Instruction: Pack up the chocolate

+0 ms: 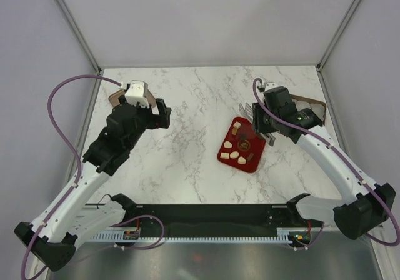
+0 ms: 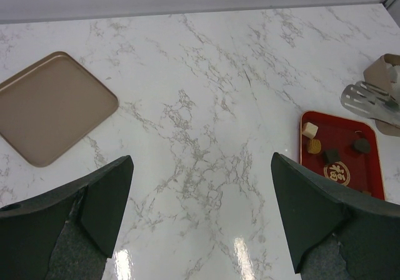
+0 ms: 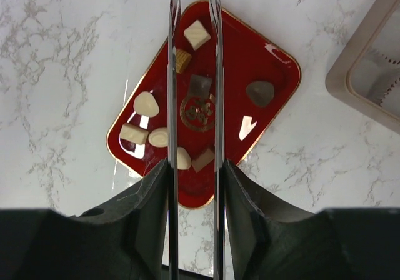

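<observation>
Pick step in hand, no piece out yet. The chocolates [image 3: 147, 104] (cream, tan & dark) all lay on the red tray [image 3: 272, 58]. None showed in the visible part of the beige compartment box [image 3: 369, 74] just off the tray's corner.

The right gripper [image 3: 194, 5] hung over the tray's back-right edge. Its two thin blades stood a narrow gap apart, framing the dark square piece [image 3: 200, 86]. Jaws apart, not pinching: a strip of red showed btwn one blade & the piece. Whether the blades reached tray level, couldn't tell.

The left gripper [image 2: 200, 195] hovered well left of the tray over the marble table [image 2: 206, 74], jaws spread wide & empty. A tan tray [image 2: 53, 105] lay farther left again.

Next move, by the look of it: blades down around the square, then a gentle squeeze on its flat sides w/o nudging the ridged gold piece [image 3: 182, 60] next to it. After that, a straight lift & across to the box.
</observation>
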### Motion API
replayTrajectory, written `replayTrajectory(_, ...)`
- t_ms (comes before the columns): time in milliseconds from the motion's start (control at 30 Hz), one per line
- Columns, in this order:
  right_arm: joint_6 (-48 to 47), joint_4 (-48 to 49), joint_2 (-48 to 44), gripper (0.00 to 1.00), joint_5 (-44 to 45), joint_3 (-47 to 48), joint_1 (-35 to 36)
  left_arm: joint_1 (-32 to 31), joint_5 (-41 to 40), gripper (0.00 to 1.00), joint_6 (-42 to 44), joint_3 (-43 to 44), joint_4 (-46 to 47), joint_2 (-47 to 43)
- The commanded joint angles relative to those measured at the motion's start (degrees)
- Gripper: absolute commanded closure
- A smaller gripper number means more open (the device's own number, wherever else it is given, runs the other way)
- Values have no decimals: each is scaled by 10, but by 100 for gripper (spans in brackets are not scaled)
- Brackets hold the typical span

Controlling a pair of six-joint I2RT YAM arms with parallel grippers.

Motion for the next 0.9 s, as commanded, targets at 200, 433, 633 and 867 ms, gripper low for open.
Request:
replayTrajectory(200,19,-13,-33,55,-53,-70,5,2,-12,1,20,-1,30,1)
replayTrajectory(433,28,11,-32,55,-74,-87,14,2,-8,0,19,-1,30,4)
replayTrajectory(633,31,27,-15,53,-73,-100,21,2,-8,0,19,0,30,3)
replayTrajectory(867,29,42,8,52,-59,-101,24,2,-8,0,20,0,30,2)
